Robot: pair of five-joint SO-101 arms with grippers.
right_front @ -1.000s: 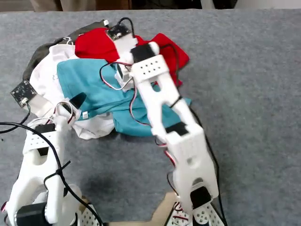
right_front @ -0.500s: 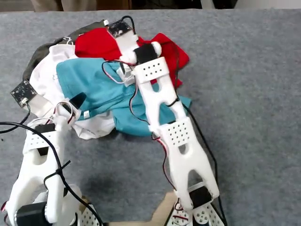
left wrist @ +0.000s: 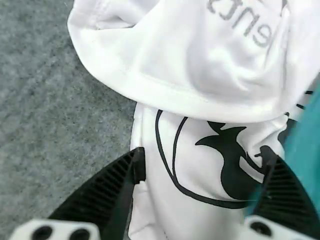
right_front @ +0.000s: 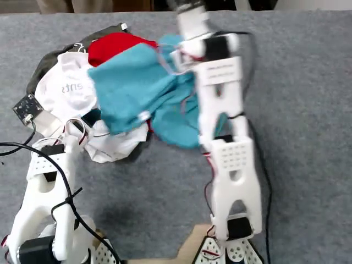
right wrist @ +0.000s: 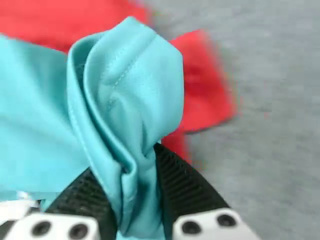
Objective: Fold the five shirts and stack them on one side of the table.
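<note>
A heap of shirts lies at the far left of the grey table [right_front: 300,110]. In it are a red shirt [right_front: 113,45], a white printed shirt [right_front: 69,88], a dark olive shirt [right_front: 47,63] and a white shirt with a black graphic [left wrist: 200,165]. My right gripper [right wrist: 132,195] is shut on a bunched fold of the teal shirt [right wrist: 125,85]. In the high view the right gripper [right_front: 177,47] holds the teal shirt [right_front: 137,91] up near the far edge, draped over the heap. My left gripper [left wrist: 200,182] stands open just above the graphic shirt, at the heap's near left [right_front: 88,120].
The right half of the table is bare grey felt. The near middle between the two arm bases is free too. The right arm's white links [right_front: 228,143] stretch across the centre toward the far edge.
The right arm has swung toward the far edge and pulled the teal shirt up and over the heap, so it hides much of the red one. The left arm has kept still.
</note>
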